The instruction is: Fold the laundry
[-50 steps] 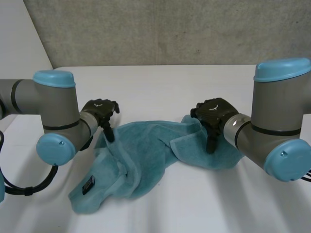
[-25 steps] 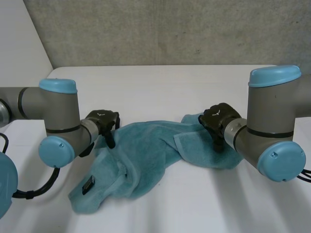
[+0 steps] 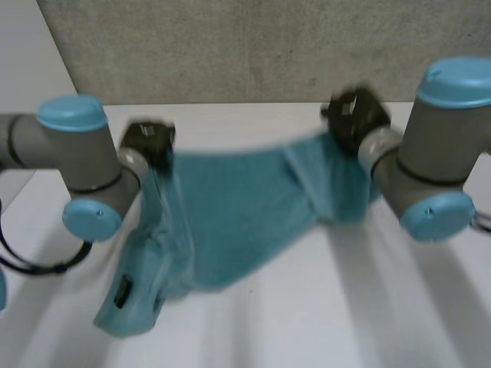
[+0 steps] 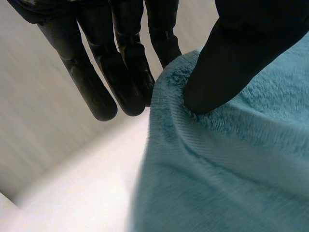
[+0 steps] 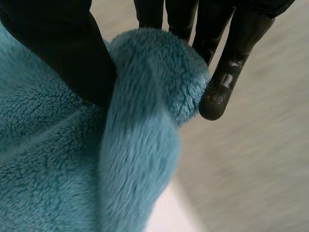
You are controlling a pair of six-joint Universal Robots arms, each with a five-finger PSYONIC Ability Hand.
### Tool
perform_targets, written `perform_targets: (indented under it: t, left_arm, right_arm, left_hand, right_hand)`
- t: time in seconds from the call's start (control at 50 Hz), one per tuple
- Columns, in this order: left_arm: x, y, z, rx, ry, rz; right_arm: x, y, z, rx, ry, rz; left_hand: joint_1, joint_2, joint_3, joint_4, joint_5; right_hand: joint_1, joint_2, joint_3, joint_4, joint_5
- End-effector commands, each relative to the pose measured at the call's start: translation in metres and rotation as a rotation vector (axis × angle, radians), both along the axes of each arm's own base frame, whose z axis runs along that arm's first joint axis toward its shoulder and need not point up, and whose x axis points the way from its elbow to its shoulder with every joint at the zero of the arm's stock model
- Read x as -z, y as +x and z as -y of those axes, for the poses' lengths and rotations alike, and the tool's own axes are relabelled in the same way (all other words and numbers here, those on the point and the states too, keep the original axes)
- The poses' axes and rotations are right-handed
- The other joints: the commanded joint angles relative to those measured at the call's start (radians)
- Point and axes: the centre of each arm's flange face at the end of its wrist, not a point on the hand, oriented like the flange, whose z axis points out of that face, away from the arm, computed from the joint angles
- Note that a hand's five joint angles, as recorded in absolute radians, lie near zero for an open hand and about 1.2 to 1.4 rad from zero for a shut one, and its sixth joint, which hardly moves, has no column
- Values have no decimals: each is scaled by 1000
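Observation:
A teal fleece towel hangs stretched between my two hands above the white table. My left hand is shut on the towel's top edge at its left end; the left wrist view has the thumb pressing the hem against the fingers. At the top right end my right hand is shut on the towel, where a rolled fold sits pinched between thumb and fingers. The lower left corner, bearing a dark label, droops toward the table.
A grey concrete wall runs behind the table's far edge. Both grey arms with light-blue caps flank the towel. Bare white table lies in front of and to the right of the towel.
Both hands closed on the towel's upper edge and lifted it up off the table, spreading it between them. The towel went from a crumpled heap to hanging.

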Motion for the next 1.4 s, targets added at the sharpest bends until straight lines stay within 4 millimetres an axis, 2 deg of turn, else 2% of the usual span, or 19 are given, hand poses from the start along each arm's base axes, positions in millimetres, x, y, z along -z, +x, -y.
perform_targets:
  t: [0.02,0.08,0.12,0.14,0.18,0.2,0.28,0.42,0.5,0.52,0.56,0.68,0.74,0.86,1.06,1.14,1.24,1.28,1.4]
  left_arm:
    - [-141,7,10,-97,-582,-227]
    - [-157,13,-2,-99,-616,-247]
    - [-154,16,-8,-98,-595,-237]
    - [-151,16,-11,-95,-581,-231]
    - [-132,18,-18,-93,-513,-200]
    - [-123,19,-21,-91,-483,-187]
    - [-78,22,-35,-83,-327,-119]
    - [-4,37,-67,-83,-65,1]
    - [11,40,-77,-75,-16,24]
    - [16,40,-82,-69,2,34]
    - [18,40,-87,-63,11,38]
    - [-5,40,-84,-69,-51,10]
    - [-10,38,-84,-64,-65,3]
    - [-17,39,-84,-66,-83,-7]
    - [-19,38,-82,-62,-91,-11]
    - [-19,39,-82,-65,-91,-11]
    - [-19,39,-82,-65,-89,-9]
    - [-19,39,-82,-66,-89,-9]
    - [-19,41,-80,-73,-88,-10]
  right_arm:
    - [-109,-9,31,15,-569,258]
    - [-123,-14,23,-34,-643,283]
    - [-114,-19,24,-60,-608,274]
    - [-98,-24,26,-90,-547,270]
    - [-79,-29,27,-122,-470,269]
    - [-58,-34,27,-155,-379,266]
    - [-9,-50,20,-214,-155,228]
    - [51,-86,-1,-268,162,150]
    - [70,-107,-16,-306,275,50]
    - [70,-107,-16,-306,276,50]
    - [66,-122,-17,-279,302,-26]
    - [38,-129,-16,-217,356,30]
    - [6,-128,-21,-178,369,250]
    - [-23,-131,-32,-127,422,530]
    - [-29,-137,-42,64,464,758]
    - [-37,-141,-45,93,430,780]
    - [-40,-144,-46,119,405,783]
    - [-35,-144,-46,144,418,783]
    - [-6,-146,-56,215,500,774]
  left_hand:
    - [253,208,209,205,267]
    - [253,208,209,205,267]
    - [253,208,209,205,267]
    - [253,208,209,205,267]
    - [253,208,209,205,267]
    - [253,208,209,205,267]
    - [253,208,209,205,267]
    - [253,208,209,205,267]
    - [253,208,209,205,267]
    - [253,208,209,205,267]
    - [253,208,209,205,267]
    - [253,208,209,205,267]
    - [253,208,209,205,267]
    - [253,208,209,205,267]
    - [253,208,209,205,267]
    - [253,208,209,205,267]
    - [253,208,209,205,267]
    - [253,208,209,205,267]
    - [253,208,209,205,267]
  right_hand:
    - [461,220,236,205,284]
    - [461,220,236,205,284]
    - [461,220,236,205,284]
    - [461,220,236,205,284]
    - [461,220,236,205,284]
    - [461,220,236,205,284]
    - [461,220,236,205,284]
    - [461,220,236,205,284]
    - [-193,-435,-418,-449,-370]
    - [-195,-437,-420,-451,-372]
    - [-546,-788,-771,-802,-723]
    - [-542,-783,-767,-798,-719]
    - [-580,-821,-805,-836,-757]
    - [-624,-866,-849,-880,-801]
    - [-595,-836,-820,-851,-772]
    - [-495,-737,-721,-752,-672]
    - [-612,-853,-837,-868,-789]
    - [-744,-986,-969,-1000,-921]
    - [-760,-1002,-986,-1017,-937]
